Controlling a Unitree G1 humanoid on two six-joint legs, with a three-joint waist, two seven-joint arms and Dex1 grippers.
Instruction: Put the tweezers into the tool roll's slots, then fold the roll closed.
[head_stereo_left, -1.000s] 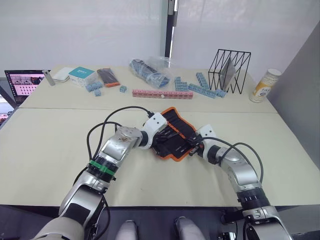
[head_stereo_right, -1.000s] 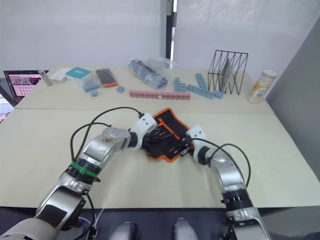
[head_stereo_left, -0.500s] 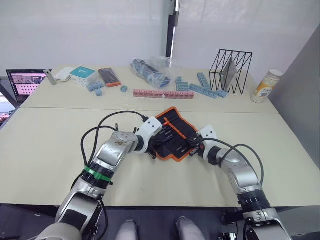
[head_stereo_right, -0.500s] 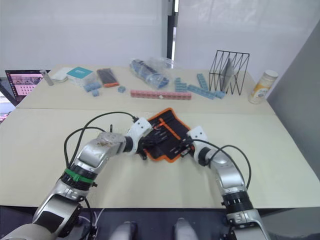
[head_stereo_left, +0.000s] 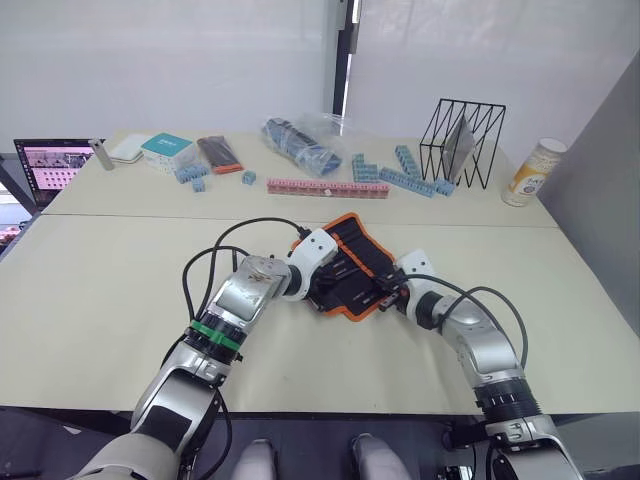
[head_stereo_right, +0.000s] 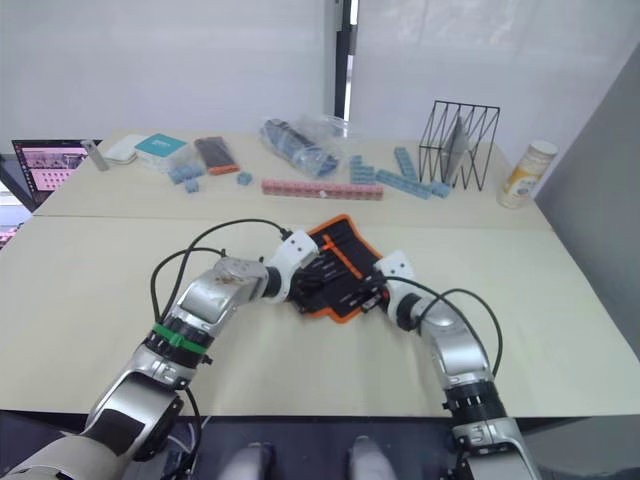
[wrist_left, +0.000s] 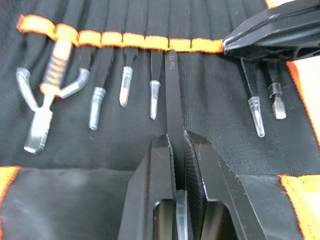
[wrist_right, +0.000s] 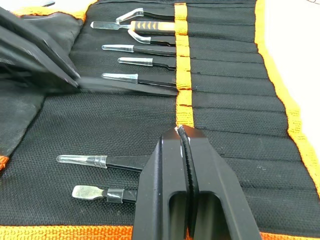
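Left gripper (wrist_left: 175, 150) is squeezed shut on one thin black tweezer (wrist_left: 172, 95), whose far end is pushed into a slot (wrist_left: 170, 30) under the orange band of the tool roll (head_stereo_left: 350, 265). Right gripper (wrist_right: 184, 137) is pressed shut against that same orange band, with nothing seen between its fingers. The tool roll is laid open in the middle of the big pale table (head_stereo_left: 120, 300), between the two grippers. Behind it, well apart, a black wire rack (head_stereo_left: 460, 140) is stood at the back, with a clear bag (head_stereo_left: 300, 140) and a long pink block strip (head_stereo_left: 325, 187) near it. Blue blocks (head_stereo_left: 400, 172) are scattered beside the strip, and a yellow can (head_stereo_left: 528, 170) is stood at the far right. Tiny letters are printed on the held tweezer but cannot be read for sure.
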